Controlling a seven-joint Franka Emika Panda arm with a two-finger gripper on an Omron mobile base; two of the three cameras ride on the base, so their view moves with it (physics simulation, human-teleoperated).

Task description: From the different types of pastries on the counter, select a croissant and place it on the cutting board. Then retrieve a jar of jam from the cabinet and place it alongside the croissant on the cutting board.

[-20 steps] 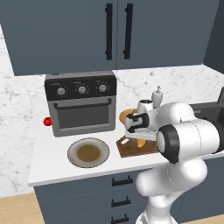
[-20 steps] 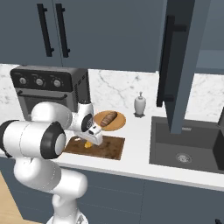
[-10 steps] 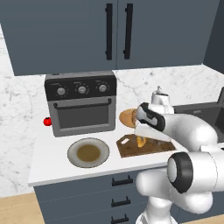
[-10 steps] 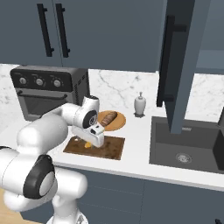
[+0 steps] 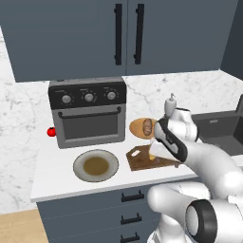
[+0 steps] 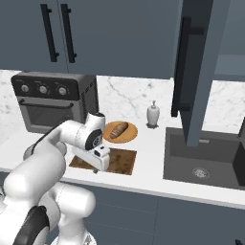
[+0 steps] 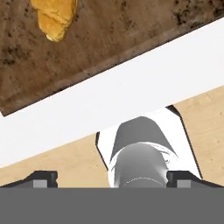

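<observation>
No brand, label or lettering can be read anywhere; the toaster oven point(image 5: 88, 112) carries three round knobs along its top strip, but no marks on them are legible.

The left base view takes in a red tomato point(image 5: 51, 131) at nine o'clock of the oven, a round plate point(image 5: 96, 165) holding something brownish at six o'clock of the oven, and the double cabinet doors point(image 5: 127, 34) with two dark vertical handles above. The right base view gives what that one cuts short: the dark sink point(image 6: 201, 161) with its drain at three o'clock of the cutting board point(image 6: 120, 161), a soap dispenser point(image 6: 152, 115) against the marble wall, and an open cabinet door point(image 6: 197, 72) hanging edge-on over the sink. Both show a wooden plate with a loaf of bread point(image 6: 118, 129) at twelve o'clock of the board.

The hand view looks straight down at the board's front edge, the white counter point(image 7: 131, 92) lip and the wood floor below. There the croissant point(image 7: 56, 15) lies on the board at about eleven o'clock (partly cut by the frame's top edge).

The gripper point(image 7: 111, 179) is released, its two dark fingertips point(image 7: 40, 178) spread wide at the bottom corners of the hand view, holding nothing and touching nothing; the croissant sits well apart from them. In the left base view the croissant point(image 5: 155, 151) peeks out just beside the robot's wrist, resting on the board.
</observation>
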